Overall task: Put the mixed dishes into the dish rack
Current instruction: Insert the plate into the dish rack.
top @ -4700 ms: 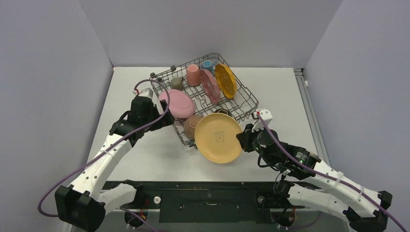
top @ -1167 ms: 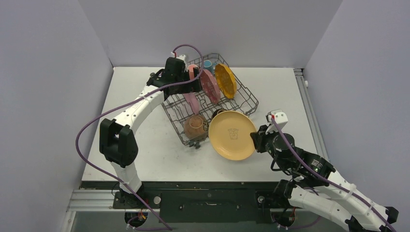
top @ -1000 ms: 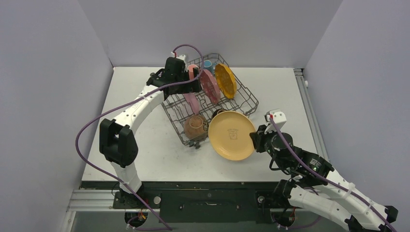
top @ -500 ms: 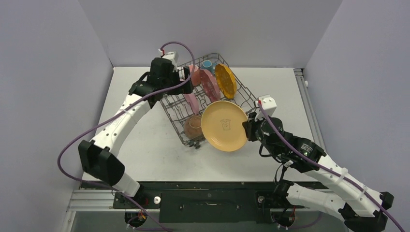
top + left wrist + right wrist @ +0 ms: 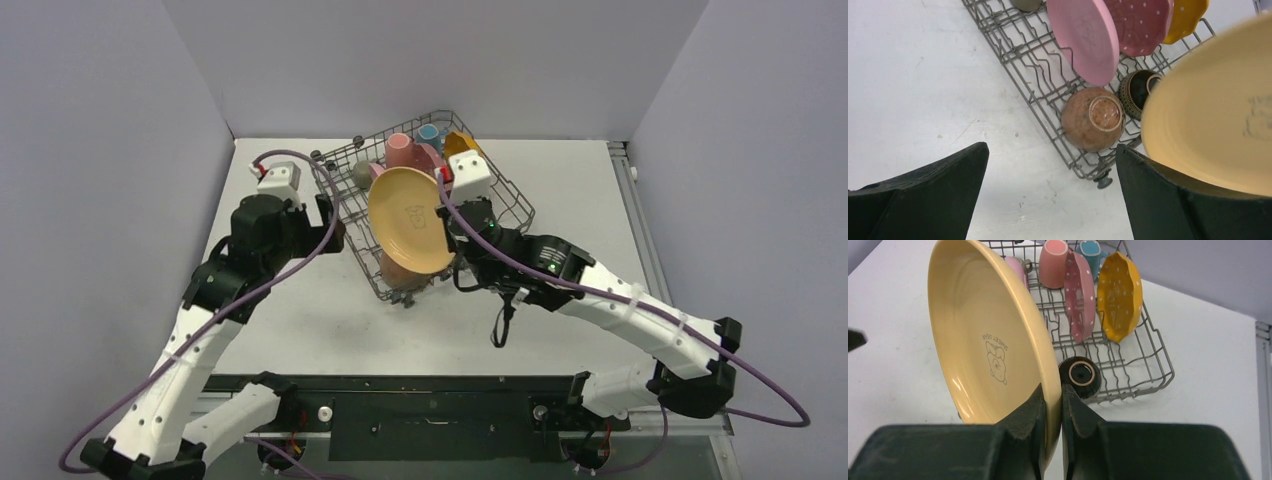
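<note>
My right gripper (image 5: 1052, 405) is shut on the rim of a plain yellow plate (image 5: 983, 340) with a bear print. It holds the plate on edge above the near left part of the dish rack (image 5: 505, 205). In the rack stand a pink plate (image 5: 1083, 37), a pink dotted plate (image 5: 1079, 295) and the scalloped orange-yellow plate (image 5: 1118, 295). A terracotta bowl (image 5: 1093, 119) and a dark brown bowl (image 5: 1079, 376) lie at the rack's near end. My left gripper (image 5: 1053, 195) is open and empty, above the table beside the rack's left near corner.
A pink cup (image 5: 1053, 262), a small blue cup (image 5: 1090, 252) and a grey-green cup (image 5: 362, 172) sit at the rack's far end. The white table (image 5: 280, 310) spreads left and in front of the rack, with walls close behind.
My right gripper has carried the yellow plate from the rack's near right side up and left over the rack. My left arm has drawn back from the rack's far end to its left near side.
</note>
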Robot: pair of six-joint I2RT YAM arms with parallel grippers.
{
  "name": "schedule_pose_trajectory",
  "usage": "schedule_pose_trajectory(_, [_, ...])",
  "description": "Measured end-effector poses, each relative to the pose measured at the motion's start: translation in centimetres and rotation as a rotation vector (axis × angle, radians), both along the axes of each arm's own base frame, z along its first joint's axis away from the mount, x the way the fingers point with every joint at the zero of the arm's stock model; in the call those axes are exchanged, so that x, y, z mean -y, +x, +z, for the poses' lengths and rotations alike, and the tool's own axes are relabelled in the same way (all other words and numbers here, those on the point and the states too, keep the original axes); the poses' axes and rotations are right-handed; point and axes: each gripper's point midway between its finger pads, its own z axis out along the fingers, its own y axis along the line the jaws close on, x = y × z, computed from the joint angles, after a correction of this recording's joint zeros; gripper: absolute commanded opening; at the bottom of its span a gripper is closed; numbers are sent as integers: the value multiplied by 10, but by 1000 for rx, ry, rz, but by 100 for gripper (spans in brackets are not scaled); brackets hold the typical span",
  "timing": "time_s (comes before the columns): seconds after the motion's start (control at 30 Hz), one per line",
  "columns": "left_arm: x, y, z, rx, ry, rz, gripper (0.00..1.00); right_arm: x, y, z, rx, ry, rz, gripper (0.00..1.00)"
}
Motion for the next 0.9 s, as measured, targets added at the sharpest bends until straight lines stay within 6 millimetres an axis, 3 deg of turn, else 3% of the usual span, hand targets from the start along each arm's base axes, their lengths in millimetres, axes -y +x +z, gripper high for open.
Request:
schedule_pose_trajectory(0.13, [-16,-38,-4,40,-22,-3,96,-31,17,6,34,-62,-25,0])
schedule_pose_trajectory(0.3, [-20,-63,-9,72,-57,-35,96,-67,35,7,70,-137,-47,0])
schedule_pose_trajectory(0.57, [-11,-82,-59,-12,-73,-111,96,-105,65,0,132,-254,-109,0])
schedule_pose_trajectory(0.9, [-3,-89,-67,26,-127,-155,96,-131,89,-35,150,-384,-129,0])
